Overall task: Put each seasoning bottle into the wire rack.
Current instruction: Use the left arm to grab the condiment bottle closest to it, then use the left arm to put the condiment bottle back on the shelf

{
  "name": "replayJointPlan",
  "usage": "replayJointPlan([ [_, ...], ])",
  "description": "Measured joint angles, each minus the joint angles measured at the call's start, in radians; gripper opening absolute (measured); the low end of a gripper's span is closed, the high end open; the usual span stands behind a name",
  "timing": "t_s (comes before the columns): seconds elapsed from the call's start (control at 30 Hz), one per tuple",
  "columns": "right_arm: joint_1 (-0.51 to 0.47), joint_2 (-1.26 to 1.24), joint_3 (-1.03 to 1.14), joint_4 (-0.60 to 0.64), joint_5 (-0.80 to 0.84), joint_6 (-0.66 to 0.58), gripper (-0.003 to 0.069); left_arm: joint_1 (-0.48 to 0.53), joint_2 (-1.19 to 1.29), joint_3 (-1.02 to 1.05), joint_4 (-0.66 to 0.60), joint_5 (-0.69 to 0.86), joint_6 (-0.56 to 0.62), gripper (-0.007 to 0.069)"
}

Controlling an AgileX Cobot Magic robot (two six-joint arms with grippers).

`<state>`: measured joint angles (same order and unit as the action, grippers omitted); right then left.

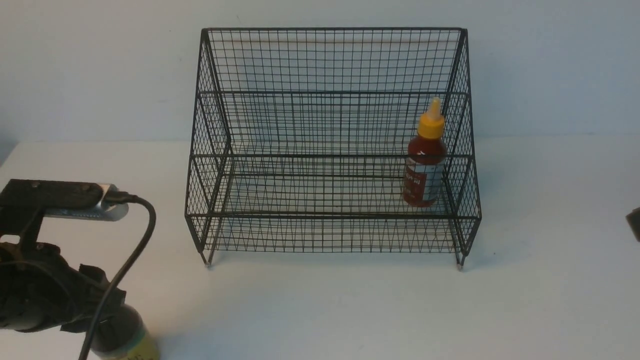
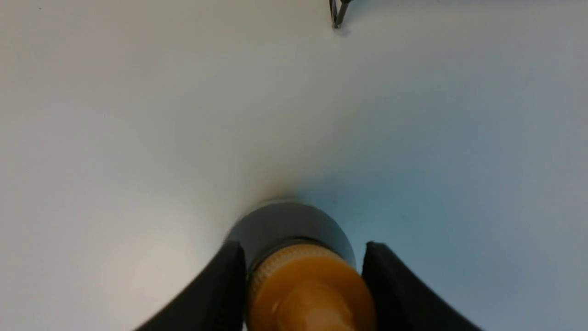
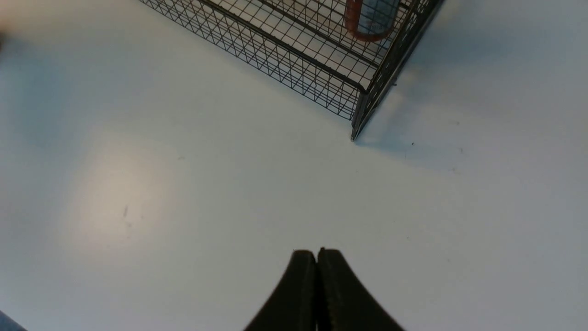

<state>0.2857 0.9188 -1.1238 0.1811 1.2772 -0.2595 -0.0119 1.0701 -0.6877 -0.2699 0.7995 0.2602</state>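
The black wire rack (image 1: 330, 92) stands at the middle back of the table. A red seasoning bottle (image 1: 425, 170) with a yellow nozzle cap stands upright at the right end of its lower tier; the right wrist view shows its base (image 3: 371, 20) through the mesh (image 3: 294, 55). The near-black seasoning bottle (image 1: 125, 336) with a yellow-green label stands at the front left, half hidden under my left arm (image 1: 45, 295). In the left wrist view my left gripper (image 2: 304, 248) is shut on its orange cap (image 2: 308, 289), one finger on each side. My right gripper (image 3: 317, 253) is shut and empty above bare table.
A rack foot (image 2: 337, 16) shows far from the held bottle in the left wrist view. The rack's front right corner (image 3: 356, 131) lies ahead of my right gripper. A sliver of the right arm (image 1: 635, 222) shows at the front view's right edge.
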Motion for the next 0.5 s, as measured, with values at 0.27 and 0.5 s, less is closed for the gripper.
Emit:
replayJointPlan([
  [0.27,0.000,0.000,0.000,0.000,0.000,0.000,-0.0015,0.000,-0.068,-0.387,-0.012,0.308,-0.055,0.0290],
  [0.5,0.000,0.000,0.000,0.010,-0.001,0.001,-0.0015,-0.002,0.048,-0.698,-0.182,0.344,-0.057,0.0290],
])
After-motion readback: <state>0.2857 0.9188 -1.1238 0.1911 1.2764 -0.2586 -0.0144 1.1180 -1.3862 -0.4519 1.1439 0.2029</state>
